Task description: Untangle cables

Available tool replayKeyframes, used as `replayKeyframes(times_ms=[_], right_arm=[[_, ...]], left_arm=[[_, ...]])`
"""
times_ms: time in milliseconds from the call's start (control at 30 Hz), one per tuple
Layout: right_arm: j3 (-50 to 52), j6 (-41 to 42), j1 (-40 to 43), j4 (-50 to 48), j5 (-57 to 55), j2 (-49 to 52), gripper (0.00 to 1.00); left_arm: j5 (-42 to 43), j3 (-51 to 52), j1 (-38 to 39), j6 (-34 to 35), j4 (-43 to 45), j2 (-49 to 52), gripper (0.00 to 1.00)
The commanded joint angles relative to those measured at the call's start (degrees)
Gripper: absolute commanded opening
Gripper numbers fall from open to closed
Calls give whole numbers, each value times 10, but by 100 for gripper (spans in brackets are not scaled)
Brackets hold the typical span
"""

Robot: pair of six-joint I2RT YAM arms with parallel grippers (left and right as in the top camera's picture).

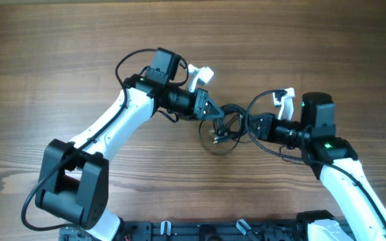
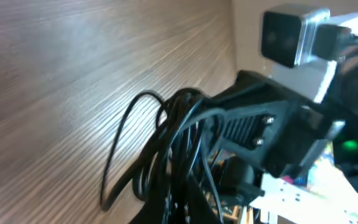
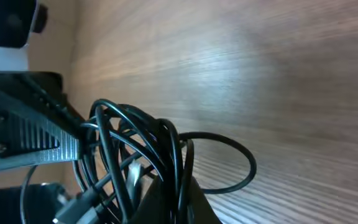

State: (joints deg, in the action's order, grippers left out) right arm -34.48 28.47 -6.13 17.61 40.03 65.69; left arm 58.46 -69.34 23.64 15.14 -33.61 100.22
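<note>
Black cables (image 1: 228,127): several thin cords, tangled into one loose bundle held above the wooden table (image 1: 79,40). The bundle sat directly at the tip of the left gripper (image 1: 211,108), filling the gap between it and the right gripper (image 1: 259,124).

Left gripper: black, its fingers drawn together to a narrow point in the overhead view. A strand ran straight off that point, so it was recorded as clamped on the cables. From the right wrist view, one ribbed finger (image 3: 36,140) reached in from the side. Cords (image 3: 135,152) crossed right at its tip, and a single loop stuck out in the air above the wood on the side away from that finger.

Right gripper: black, on the opposite side of the bundle from the left gripper and pointing back toward it. From the left wrist view it appeared as a dark wedge (image 2: 247,124) with its narrow end among the cords (image 2: 166,149). Strands hid the tips, but the fingers were pinching the cords.

Loops: one hung just below the left gripper's tip in the overhead view, clear of the table. The one arching over the right gripper was the arm's own cable.

Plugs: a small one poked out of the lower edge of the bundle in the overhead view.
</note>
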Motion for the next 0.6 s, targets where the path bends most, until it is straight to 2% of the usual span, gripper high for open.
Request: replayKeyframes(times_ms=[0, 167, 233, 367, 400, 433, 500, 567], right_arm=[[-7, -19, 6, 26, -117, 3, 4], [-44, -30, 6, 27, -87, -44, 5], [-59, -30, 6, 25, -76, -64, 4], [-59, -61, 5, 45, 15, -70, 4], [-59, -66, 5, 61, 14, -67, 4], [-59, -82, 5, 77, 12, -65, 4], [-59, -84, 5, 73, 16, -66, 4], [-59, -93, 5, 72, 53, -66, 5]], left_arm=[[-155, 0, -42, 3, -73, -7, 4], [-146, 0, -95, 3, -136, -8, 4], [-135, 0, -92, 3, -152, -8, 4], [-117, 0, -72, -6, -155, -8, 5], [-98, 0, -70, -24, -155, -8, 11], [-82, 0, -70, -30, -155, -8, 34], [-70, 0, -70, -33, -155, -12, 41], [-47, 0, -70, -60, -155, -27, 45]])
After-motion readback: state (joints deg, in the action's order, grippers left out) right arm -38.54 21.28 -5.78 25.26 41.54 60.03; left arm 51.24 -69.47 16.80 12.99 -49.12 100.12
